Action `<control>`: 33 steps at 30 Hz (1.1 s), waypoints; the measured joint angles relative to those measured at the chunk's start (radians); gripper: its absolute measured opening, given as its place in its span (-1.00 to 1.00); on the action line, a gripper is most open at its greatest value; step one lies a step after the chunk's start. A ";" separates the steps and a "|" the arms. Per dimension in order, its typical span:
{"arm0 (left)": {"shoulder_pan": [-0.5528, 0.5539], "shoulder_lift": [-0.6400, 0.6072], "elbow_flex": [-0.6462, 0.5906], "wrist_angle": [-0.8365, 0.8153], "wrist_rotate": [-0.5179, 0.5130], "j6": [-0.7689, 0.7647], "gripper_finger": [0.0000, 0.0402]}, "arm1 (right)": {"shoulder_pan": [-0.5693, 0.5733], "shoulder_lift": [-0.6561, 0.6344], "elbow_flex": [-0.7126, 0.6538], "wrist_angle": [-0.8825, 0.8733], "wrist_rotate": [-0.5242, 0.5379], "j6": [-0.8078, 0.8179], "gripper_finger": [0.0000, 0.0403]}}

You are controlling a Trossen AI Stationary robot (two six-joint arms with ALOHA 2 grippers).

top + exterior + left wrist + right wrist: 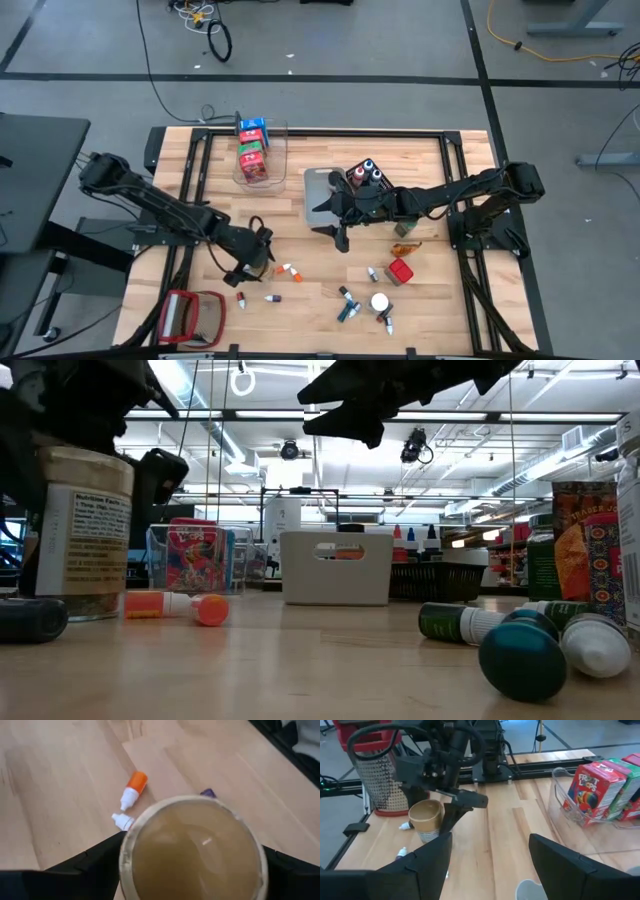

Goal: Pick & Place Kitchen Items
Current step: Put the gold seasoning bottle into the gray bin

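A round jar (192,852) with a beige top and a printed label (75,530) stands near the table's left front, between the fingers of my left gripper (252,258), which is shut on it. Its base rests on the table. My right gripper (490,865) is open, raised above the table's middle beside the grey bin (318,185), and holds nothing. Small bottles lie loose on the wood: an orange-capped one (290,270), a white-capped one (121,820) and green ones (347,305). A red carton (400,271) and a white-topped tin (380,301) stand near the front. My left gripper holds the jar by its side wall just below the rim (127,855), pinched between the two fingers (95,867), one on each side. The fingers come slanting down from the table's left. The jar stands upright in the hold.
A clear bin (262,150) at the far edge holds coloured cartons (592,785). A black bin (368,175) with capped bottles stands beside the grey one. A red-framed grater (190,315) lies at the front left corner. Bare wood lies between the two grippers.
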 joint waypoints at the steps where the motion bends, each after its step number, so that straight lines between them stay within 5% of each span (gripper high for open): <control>1: 0.000 0.005 0.000 -0.005 0.001 0.006 0.63 | 0.000 0.000 0.000 0.000 0.000 -0.002 0.36; 15: 0.000 0.012 0.000 0.031 -0.067 -0.060 0.43 | 0.000 0.000 0.000 0.001 0.001 -0.051 0.36; 26: 0.057 0.003 0.130 0.049 -0.356 -0.071 0.46 | 0.001 0.000 0.000 -0.008 0.078 -0.071 0.36; 33: 0.198 0.015 0.189 0.117 -0.467 -0.116 0.48 | 0.024 -0.115 0.000 -0.198 0.044 -0.151 0.36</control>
